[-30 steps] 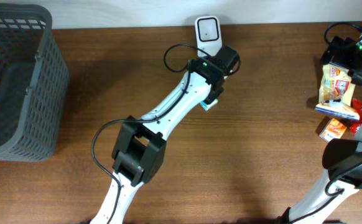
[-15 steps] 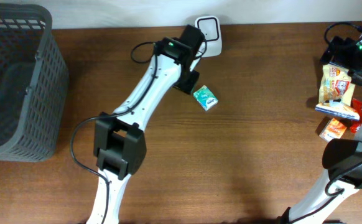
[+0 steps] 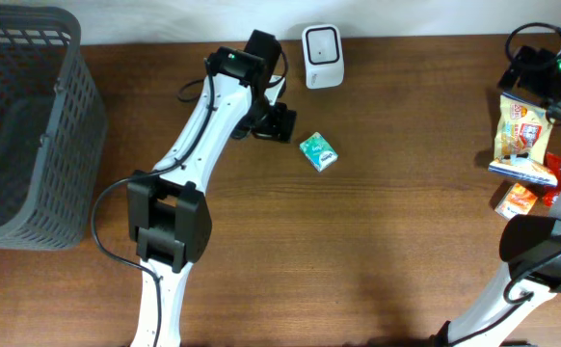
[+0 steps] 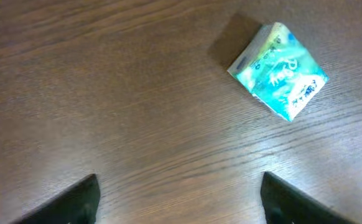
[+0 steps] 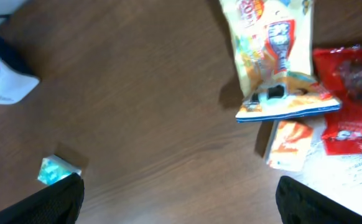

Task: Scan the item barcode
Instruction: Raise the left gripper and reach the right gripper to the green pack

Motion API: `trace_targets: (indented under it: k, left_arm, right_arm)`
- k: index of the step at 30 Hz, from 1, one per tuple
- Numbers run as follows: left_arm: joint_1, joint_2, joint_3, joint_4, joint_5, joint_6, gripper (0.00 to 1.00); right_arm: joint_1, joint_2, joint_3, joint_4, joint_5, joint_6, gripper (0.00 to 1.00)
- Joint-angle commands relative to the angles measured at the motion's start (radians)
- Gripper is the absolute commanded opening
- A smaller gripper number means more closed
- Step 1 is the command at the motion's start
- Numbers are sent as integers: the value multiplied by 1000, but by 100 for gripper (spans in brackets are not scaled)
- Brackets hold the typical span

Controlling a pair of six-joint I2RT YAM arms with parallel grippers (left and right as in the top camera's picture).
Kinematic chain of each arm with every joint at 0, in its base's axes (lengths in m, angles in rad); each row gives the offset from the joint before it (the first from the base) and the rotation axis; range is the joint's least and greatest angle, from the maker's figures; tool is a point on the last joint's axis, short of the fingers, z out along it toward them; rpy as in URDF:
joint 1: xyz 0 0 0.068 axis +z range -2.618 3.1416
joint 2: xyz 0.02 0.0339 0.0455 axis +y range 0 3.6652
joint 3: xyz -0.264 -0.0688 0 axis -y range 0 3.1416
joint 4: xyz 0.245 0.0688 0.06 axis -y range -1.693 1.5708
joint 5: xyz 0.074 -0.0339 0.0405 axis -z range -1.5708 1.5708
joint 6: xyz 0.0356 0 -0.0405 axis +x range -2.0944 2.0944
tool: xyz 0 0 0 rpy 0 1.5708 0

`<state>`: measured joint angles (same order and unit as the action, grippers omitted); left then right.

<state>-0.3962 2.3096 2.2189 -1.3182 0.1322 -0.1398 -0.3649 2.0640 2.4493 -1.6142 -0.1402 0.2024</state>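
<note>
The left end effector (image 4: 178,202) is seen spread wide with nothing held, its dark fingers framing the bare wood-grain desk (image 4: 106,93). Just beyond, clear of both fingers, the glossy green packet (image 4: 279,70) is lying flat, a small crinkled rectangle. The white, rounded scanner (image 3: 321,43) is stood near the desk's far edge. The right end effector (image 5: 178,199) is likewise held wide and empty by shiny, flat snack pouches (image 5: 280,56).
</note>
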Motion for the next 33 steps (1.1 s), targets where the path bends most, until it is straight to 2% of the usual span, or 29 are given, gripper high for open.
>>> trace_targets:
  k: [1, 4, 6, 7, 8, 9, 13, 16, 19, 20, 24, 31, 33]
  left_arm:
    - [0, -28, -55, 24, 23, -2, 49]
    - [0, -27, -101, 69, 22, -3, 41]
    - [0, -27, -115, 80, 22, -9, 39]
    - [0, -27, -117, 80, 21, -16, 34]
    - [1, -27, -118, 78, 16, -31, 31]
    - [4, -27, -118, 75, 5, -60, 28]
    - [25, -27, -118, 63, -2, -80, 27]
    - [55, -27, -118, 19, -29, -80, 27]
    - [85, -27, -118, -26, -70, -80, 27]
    - [92, -27, -118, -32, -69, -80, 27]
    - [110, -27, -118, -34, -69, -80, 35]
    - [111, -27, -118, -33, -69, -80, 40]
    - [111, -27, -118, -34, -69, -80, 54]
  right_arm:
    - [6, 3, -3, -77, -177, 22, 98]
    - [40, 3, -5, -69, -352, 57, 97]
    - [112, 6, -8, -65, -309, 13, 80]
    - [150, 9, -15, -58, -267, 7, 69]
    - [193, 13, -27, -47, -209, 8, 45]
    - [235, 19, -42, -32, -150, 8, 40]
    - [413, 37, -205, 123, 28, 8, 41]
    - [500, 50, -363, 261, 47, 22, 38]
    - [551, 60, -507, 405, -2, 23, 7]
    - [557, 62, -536, 439, -32, 22, 4]
    - [578, 70, -633, 584, -245, -74, 4]
    - [609, 71, -776, 797, -240, -43, 4]
    - [608, 71, -825, 865, -201, 19, 4]
